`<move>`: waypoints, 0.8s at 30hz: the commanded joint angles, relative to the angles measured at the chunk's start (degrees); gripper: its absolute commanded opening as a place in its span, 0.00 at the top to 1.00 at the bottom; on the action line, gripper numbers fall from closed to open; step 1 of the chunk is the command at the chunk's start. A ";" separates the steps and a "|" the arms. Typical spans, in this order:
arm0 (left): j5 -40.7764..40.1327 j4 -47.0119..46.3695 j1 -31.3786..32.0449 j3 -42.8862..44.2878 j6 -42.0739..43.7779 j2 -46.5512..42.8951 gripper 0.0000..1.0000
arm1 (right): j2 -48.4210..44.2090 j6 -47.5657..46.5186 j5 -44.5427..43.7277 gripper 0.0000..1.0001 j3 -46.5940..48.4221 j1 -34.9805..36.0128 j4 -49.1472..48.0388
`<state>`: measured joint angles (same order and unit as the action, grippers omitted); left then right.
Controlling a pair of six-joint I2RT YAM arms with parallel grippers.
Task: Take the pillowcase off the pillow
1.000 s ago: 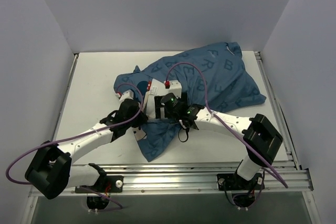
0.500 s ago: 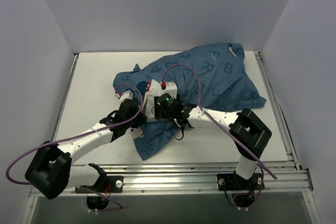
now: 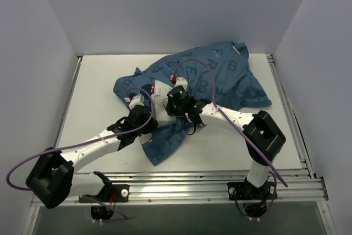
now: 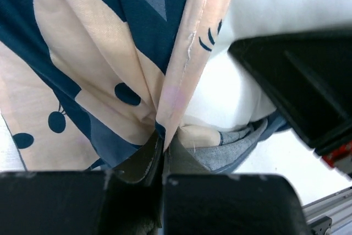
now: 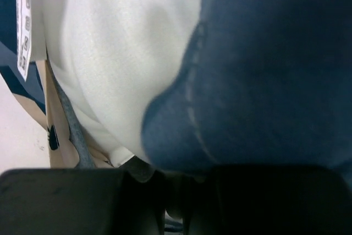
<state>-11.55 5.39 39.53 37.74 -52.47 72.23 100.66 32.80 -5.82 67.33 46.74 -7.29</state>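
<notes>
The dark blue lettered pillowcase lies bunched across the middle and far right of the table. A patch of the white pillow shows at its opening between my two grippers. My left gripper is shut on the pale hem of the pillowcase, pinched at the jaws, with the pillow just beyond. My right gripper sits at the opening, shut where the pillow meets a blue fold of pillowcase. A bit of white shows between its fingers.
A white sewn label hangs at the pillow's edge. The white table is boxed in by walls on the left, back and right. A metal rail runs along the near edge. Purple cables loop above both arms.
My right gripper went from open to shut and moved left and farther in at the pillowcase opening. The whole bundle shifted a little left. My left gripper stayed shut on the hem.
</notes>
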 commanded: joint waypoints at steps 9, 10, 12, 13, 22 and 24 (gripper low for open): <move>6.72 9.64 4.94 0.67 -0.53 -2.27 0.98 | -3.81 4.55 0.20 1.00 9.83 -8.24 -13.72; 6.46 10.25 5.21 0.93 -0.27 -2.09 0.98 | -4.07 4.99 0.37 1.00 10.27 -8.59 -14.50; 6.28 11.31 5.56 1.29 -0.18 -1.04 0.98 | -4.51 6.13 1.08 1.00 11.59 -9.38 -15.47; 6.28 11.31 5.65 1.37 -0.44 -0.51 0.98 | -4.86 7.44 1.25 1.00 12.20 -9.65 -16.08; 5.40 10.78 7.84 4.89 -0.80 5.90 0.98 | -5.21 10.62 -0.33 1.00 20.11 -10.53 -16.70; 5.31 11.92 7.93 5.59 -0.71 6.87 0.98 | -5.65 10.97 -0.24 1.00 21.43 -11.05 -16.27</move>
<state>-13.32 6.72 44.01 43.51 -53.41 76.47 100.64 39.92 0.49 79.26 38.94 -2.90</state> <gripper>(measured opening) 0.037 0.055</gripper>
